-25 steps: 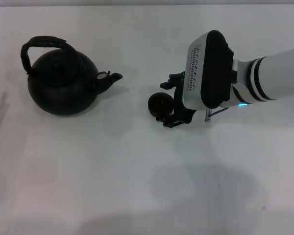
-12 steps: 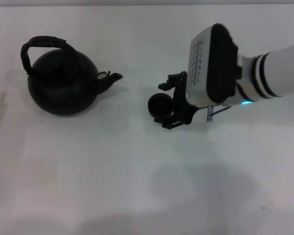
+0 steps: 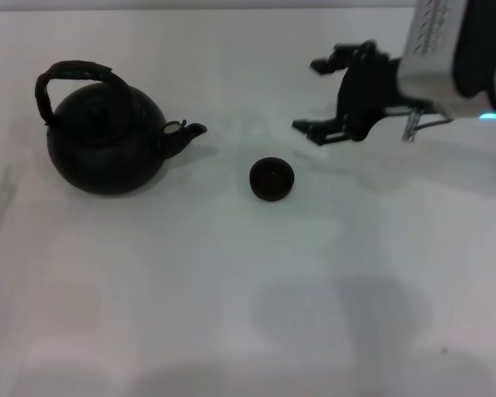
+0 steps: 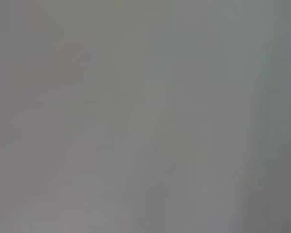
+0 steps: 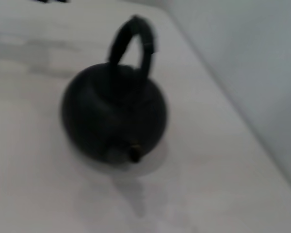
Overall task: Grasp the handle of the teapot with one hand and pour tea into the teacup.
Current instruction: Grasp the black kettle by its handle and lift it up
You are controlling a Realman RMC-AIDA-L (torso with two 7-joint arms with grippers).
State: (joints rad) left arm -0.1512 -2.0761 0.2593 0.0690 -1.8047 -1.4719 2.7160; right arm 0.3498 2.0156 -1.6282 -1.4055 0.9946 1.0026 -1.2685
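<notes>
Your right gripper point(image 3: 324, 95) hangs with its fingers spread apart and empty, just right of the teacup point(image 3: 271, 179). The teapot point(image 3: 105, 141) stands upright at left, handle point(image 3: 70, 74) arched over it, spout facing the cup.

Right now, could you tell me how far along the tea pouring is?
Early. The teacup stands alone right of the teapot. The right gripper hangs open and empty beyond the cup. The handle is ungrasped; gripping, lifting and pouring remain. Left arm unseen.
</notes>
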